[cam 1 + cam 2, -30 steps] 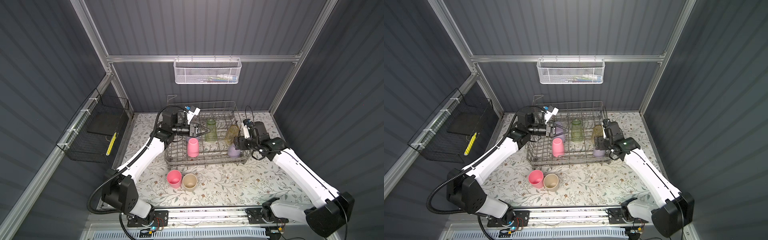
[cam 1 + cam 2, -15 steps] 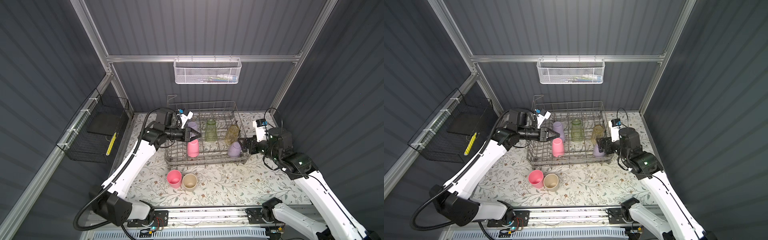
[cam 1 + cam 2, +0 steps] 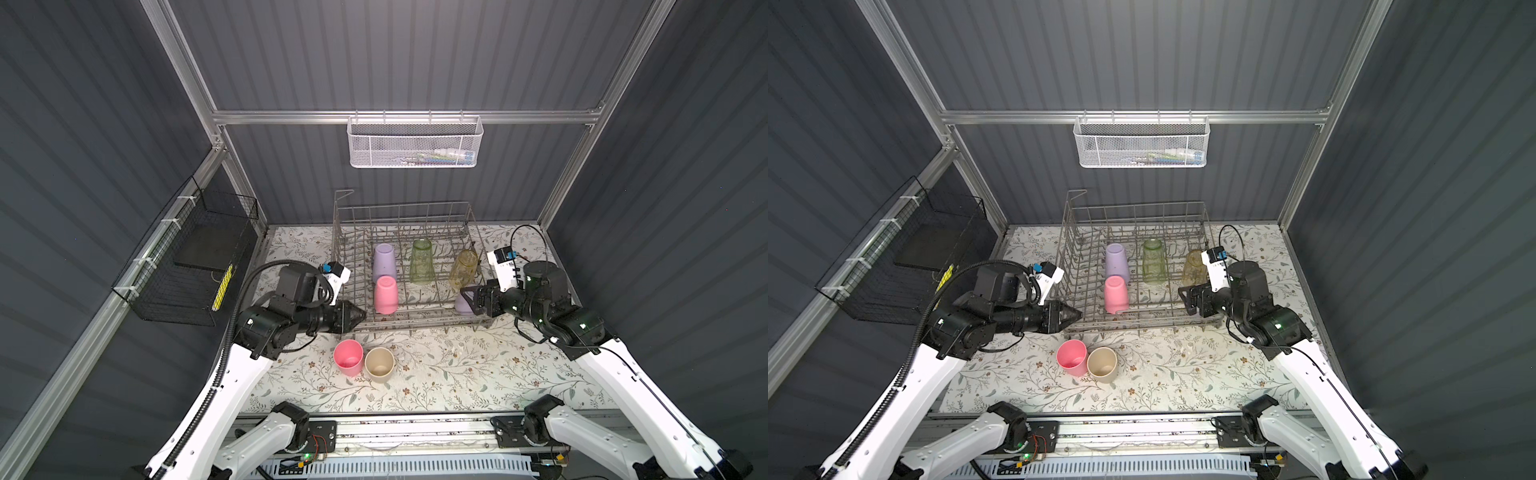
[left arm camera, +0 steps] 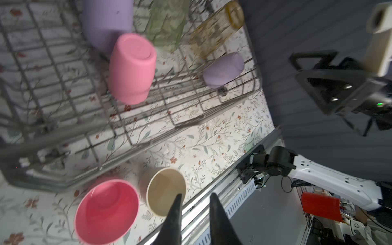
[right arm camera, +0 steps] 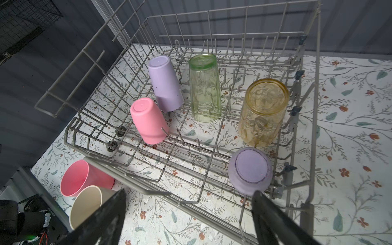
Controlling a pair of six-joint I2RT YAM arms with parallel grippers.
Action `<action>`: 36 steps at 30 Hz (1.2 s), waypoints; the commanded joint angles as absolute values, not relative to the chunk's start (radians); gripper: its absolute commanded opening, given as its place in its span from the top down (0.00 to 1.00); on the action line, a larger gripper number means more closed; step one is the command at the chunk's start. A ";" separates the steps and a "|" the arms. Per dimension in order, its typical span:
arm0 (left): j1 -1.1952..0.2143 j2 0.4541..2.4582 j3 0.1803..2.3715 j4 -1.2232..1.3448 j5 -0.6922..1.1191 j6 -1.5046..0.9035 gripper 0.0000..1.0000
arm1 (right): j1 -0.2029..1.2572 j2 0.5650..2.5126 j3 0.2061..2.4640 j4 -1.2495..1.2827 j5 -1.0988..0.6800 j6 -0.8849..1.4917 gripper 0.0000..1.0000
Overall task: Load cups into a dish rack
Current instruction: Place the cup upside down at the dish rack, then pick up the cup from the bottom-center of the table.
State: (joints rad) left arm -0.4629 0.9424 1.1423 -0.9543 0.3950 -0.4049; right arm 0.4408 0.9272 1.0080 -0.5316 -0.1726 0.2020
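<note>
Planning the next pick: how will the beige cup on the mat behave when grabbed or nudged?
The beige cup looks like opaque plastic: probably light, stiff, not fragile. It stands mouth up close beside the pink cup on the mat, so a nudge likely shifts both.

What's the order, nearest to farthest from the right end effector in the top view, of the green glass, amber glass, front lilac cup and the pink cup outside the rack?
1. Front lilac cup, near right corner of the rack, beside the right end effector.
2. Amber glass, rack's right side.
3. Green glass, rack's middle.
4. Pink cup, outside the rack, front left.
</note>
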 commanded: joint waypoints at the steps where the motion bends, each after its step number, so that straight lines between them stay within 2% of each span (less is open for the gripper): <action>1: -0.457 0.904 1.079 -1.031 0.281 -0.485 0.76 | 0.449 0.938 1.006 -0.490 -0.207 0.203 0.08; 7: -0.462 0.887 0.940 -0.915 0.369 -0.537 0.74 | 0.452 0.965 1.005 -0.469 -0.213 0.195 0.08; 11: -0.483 0.885 0.892 -0.908 0.354 -0.535 0.71 | 0.454 0.993 0.997 -0.459 -0.223 0.195 0.07; 18: -0.493 0.898 0.882 -0.957 0.177 -0.552 0.64 | 0.456 1.035 1.002 -0.439 -0.253 0.201 0.07; 24: -0.493 0.905 0.957 -1.121 0.005 -0.578 0.56 | 0.457 1.051 1.006 -0.448 -0.236 0.184 0.06; 36: -0.493 0.910 0.833 -1.093 -0.015 -0.635 0.55 | 0.457 1.091 1.009 -0.433 -0.245 0.174 0.06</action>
State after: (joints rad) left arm -0.4900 0.9062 0.8642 -1.0882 -0.0051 -0.6113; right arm 0.4526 1.0859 1.0000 -0.4557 -0.2398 0.1917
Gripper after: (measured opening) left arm 0.456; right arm 0.942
